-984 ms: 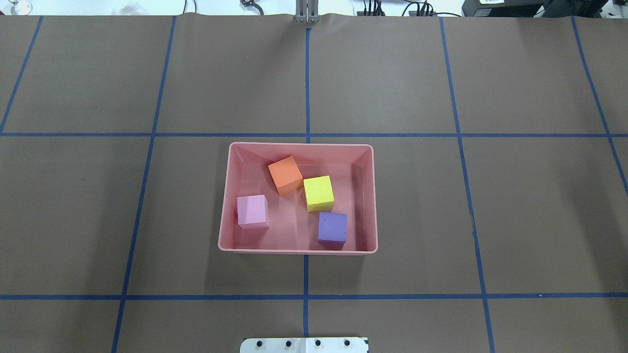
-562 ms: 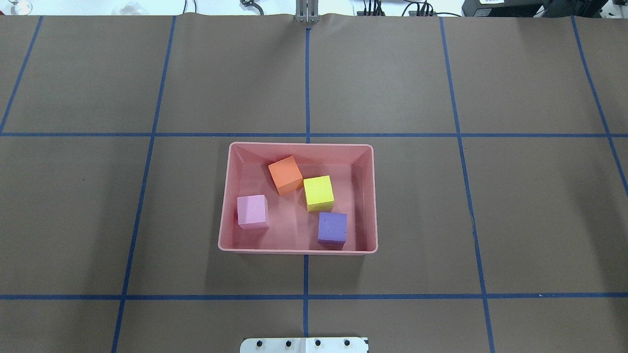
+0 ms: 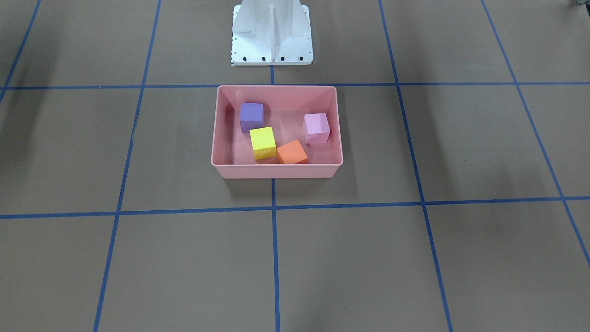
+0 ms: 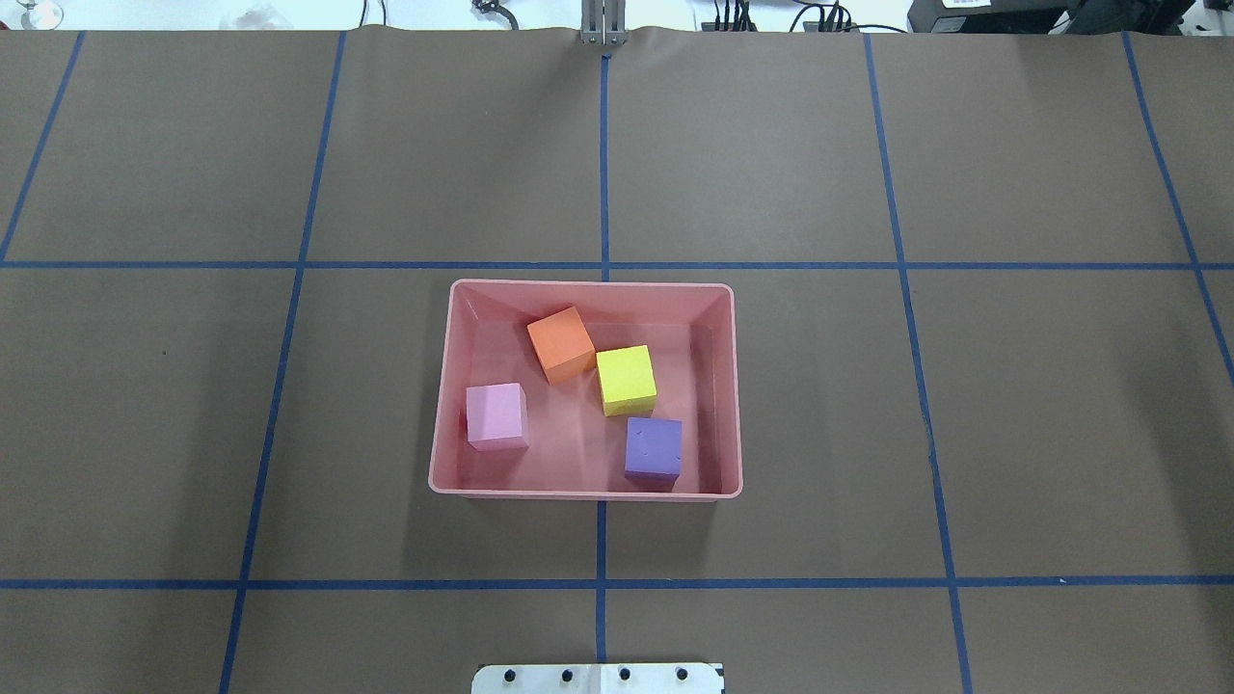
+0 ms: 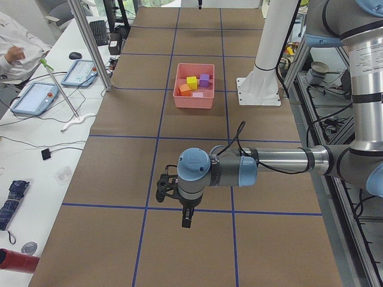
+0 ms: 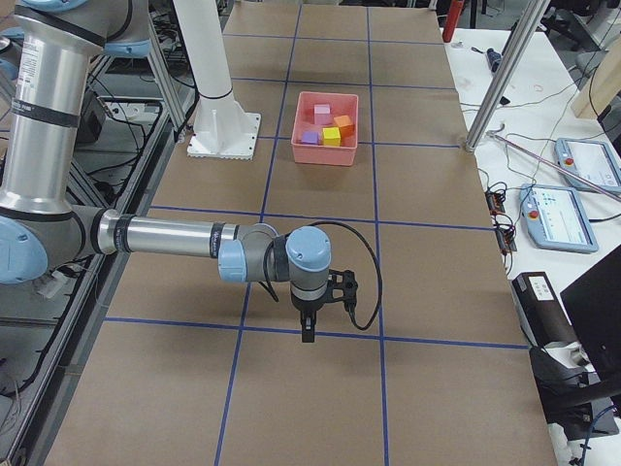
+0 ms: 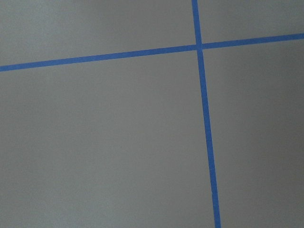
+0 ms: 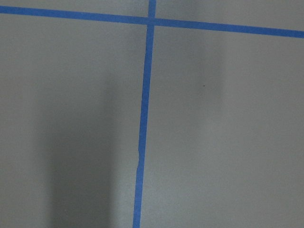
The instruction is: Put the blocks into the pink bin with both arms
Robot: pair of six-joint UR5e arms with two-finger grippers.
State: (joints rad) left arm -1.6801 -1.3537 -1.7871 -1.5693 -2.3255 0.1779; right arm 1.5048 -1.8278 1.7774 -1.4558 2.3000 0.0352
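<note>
The pink bin (image 4: 590,285) sits at the table's middle. Inside it lie the orange block (image 4: 560,344), the yellow block (image 4: 626,379), the pale pink block (image 4: 496,415) and the purple block (image 4: 653,448), all resting on its floor. The front-facing view shows the same bin (image 3: 276,171) with all of these blocks in it. My left gripper (image 5: 186,222) shows only in the exterior left view, far from the bin, pointing down over bare table. My right gripper (image 6: 309,335) shows in the exterior right view and, small, at the top edge of the exterior left view, likewise far from the bin. I cannot tell whether either is open or shut.
The white metal base (image 3: 272,37) stands just behind the bin on the robot's side. Blue tape lines (image 4: 603,164) grid the brown table cover. Both wrist views show only brown cover and tape. Operators' desks with tablets (image 6: 568,209) line the far side.
</note>
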